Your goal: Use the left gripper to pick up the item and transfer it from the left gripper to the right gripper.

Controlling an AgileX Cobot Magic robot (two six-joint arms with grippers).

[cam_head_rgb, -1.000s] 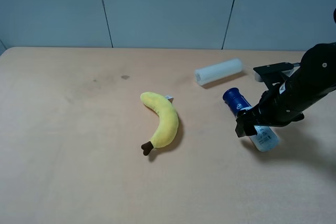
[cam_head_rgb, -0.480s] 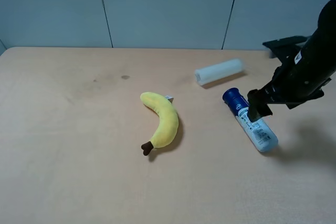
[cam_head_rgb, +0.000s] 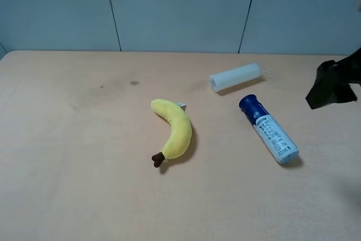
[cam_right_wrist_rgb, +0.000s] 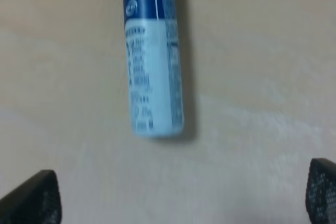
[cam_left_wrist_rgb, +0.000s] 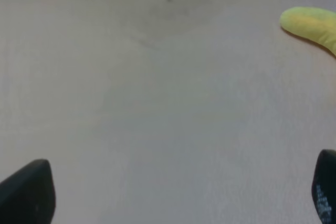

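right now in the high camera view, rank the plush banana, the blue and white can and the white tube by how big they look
1. plush banana and blue and white can: about equal in length, too close to rank; the banana looks thicker.
2. white tube: shortest, though it lies farther from the camera.

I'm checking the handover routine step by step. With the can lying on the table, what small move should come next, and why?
Probably keep moving the right end effector up and away from the can. The can lies flat and untouched on the table, right of the plush banana, while the right end effector rises open above it, holding nothing. The left wrist view shows only table and the banana's tip, so the left arm is far off.
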